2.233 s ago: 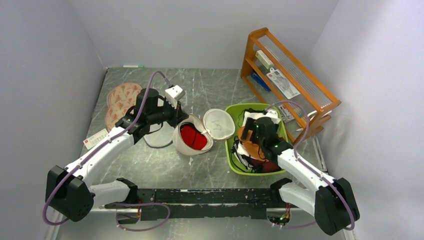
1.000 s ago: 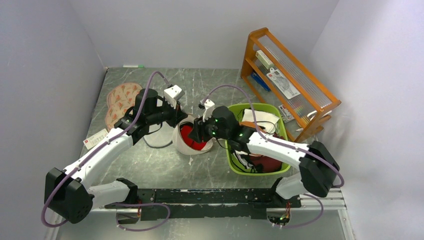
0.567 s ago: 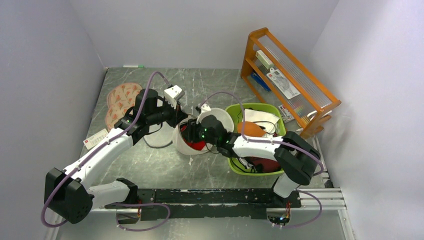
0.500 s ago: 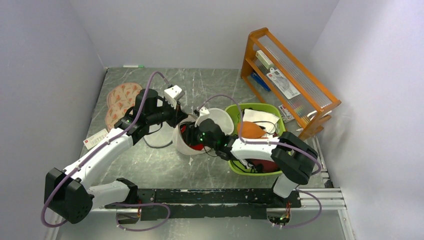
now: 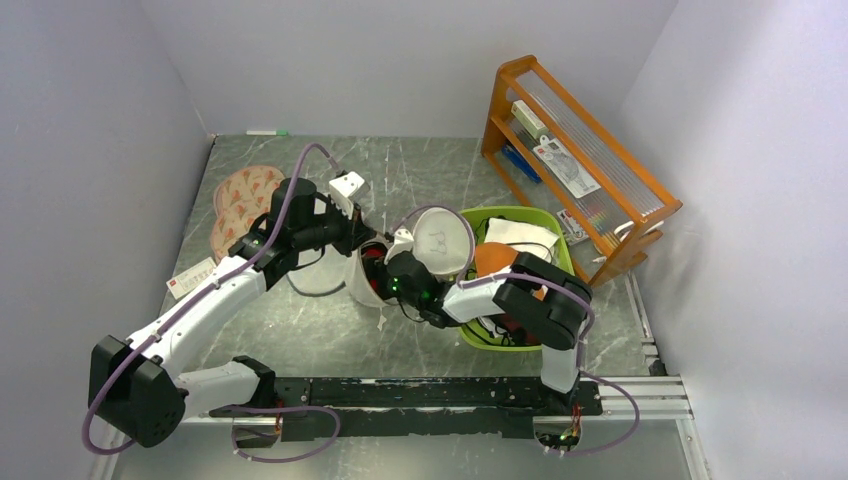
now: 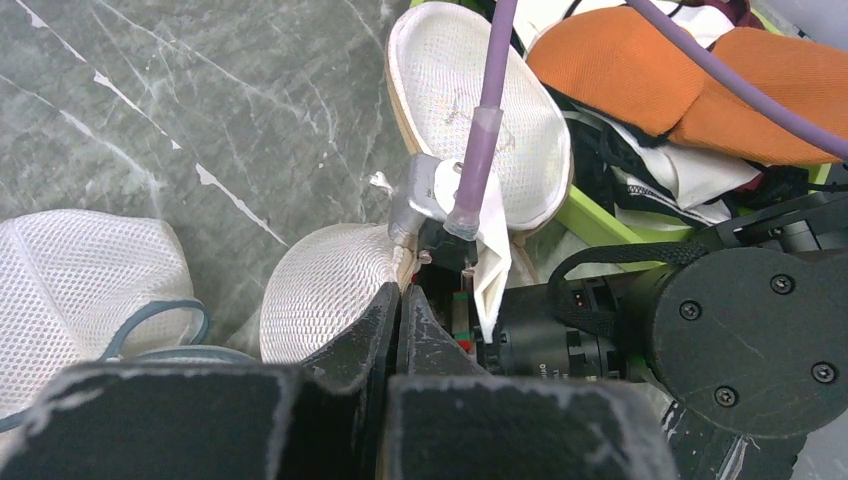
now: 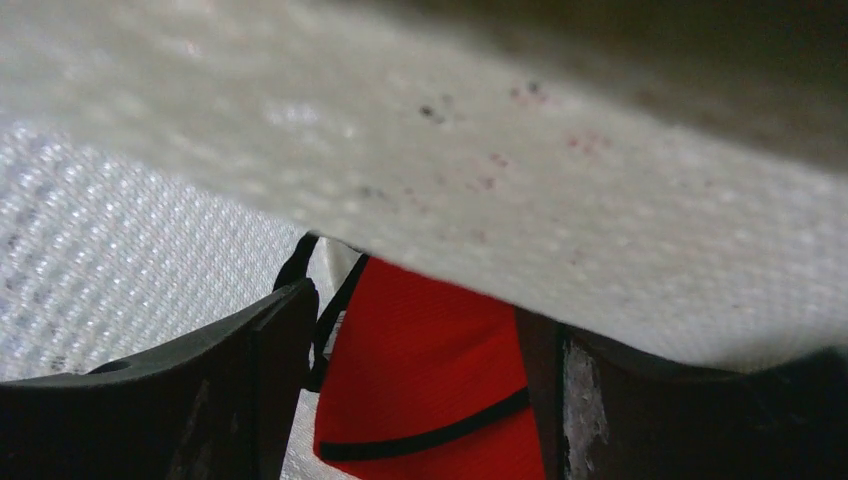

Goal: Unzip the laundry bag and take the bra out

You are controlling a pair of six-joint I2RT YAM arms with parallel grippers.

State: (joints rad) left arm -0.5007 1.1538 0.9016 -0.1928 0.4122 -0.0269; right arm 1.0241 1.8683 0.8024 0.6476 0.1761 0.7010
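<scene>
Between the spread jaws of my right gripper (image 7: 420, 335), inside the unzipped laundry bag (image 6: 325, 285), I note the red bra (image 7: 430, 410), ungripped as yet, while my left gripper (image 6: 398, 300) pinches the bag's rim, evidently to hold its mouth open.

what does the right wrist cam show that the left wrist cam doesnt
Only the right wrist view: the red bra with dark trim, lying between the fingers of the open right claw.
Only the left wrist view: the left claw shut on the laundry bag rim, the right arm's wrist, the green bin with orange cloth, the white mesh bag and the table.
Both: the laundry bag's cream mesh.
</scene>
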